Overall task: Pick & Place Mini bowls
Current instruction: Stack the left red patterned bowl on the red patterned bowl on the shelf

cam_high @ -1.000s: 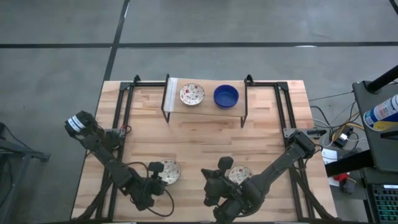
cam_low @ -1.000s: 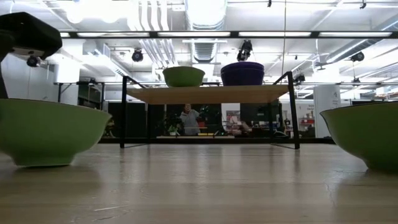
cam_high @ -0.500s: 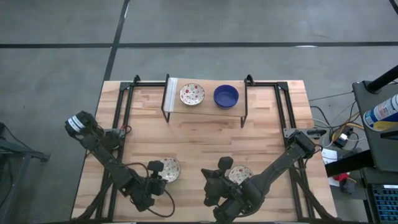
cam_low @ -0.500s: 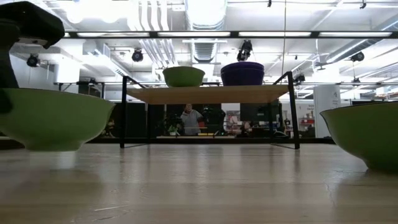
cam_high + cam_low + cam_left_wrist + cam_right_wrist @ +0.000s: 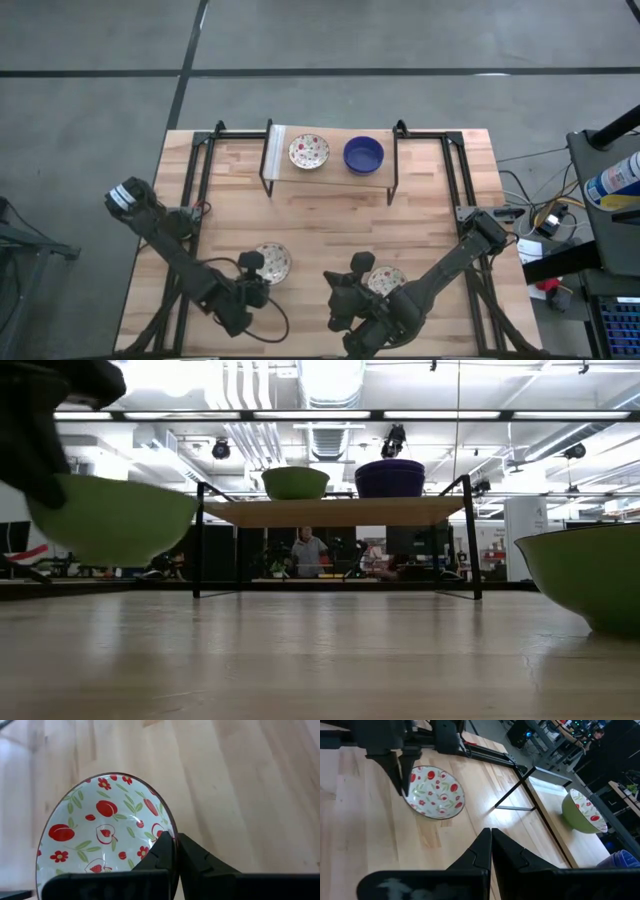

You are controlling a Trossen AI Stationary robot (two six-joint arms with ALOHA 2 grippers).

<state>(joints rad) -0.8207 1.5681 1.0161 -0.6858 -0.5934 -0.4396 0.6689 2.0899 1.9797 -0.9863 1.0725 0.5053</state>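
A patterned bowl (image 5: 272, 262), cream with red fruit and green leaves inside, hangs clear of the table (image 5: 320, 215) near its front-left, its rim pinched between the fingers of the left gripper (image 5: 255, 280). Four bowls show: three patterned, one blue. A second patterned bowl (image 5: 387, 281) sits on the table just beside the right gripper (image 5: 345, 298), whose fingers are clenched on nothing. The third patterned bowl (image 5: 309, 151) and the blue bowl (image 5: 363, 154) stand side by side on the raised shelf (image 5: 283, 165) at the back.

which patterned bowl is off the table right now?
The patterned bowl pinched at its rim by the left gripper, lifted clear. The others rest: one by the right gripper, one on the shelf.
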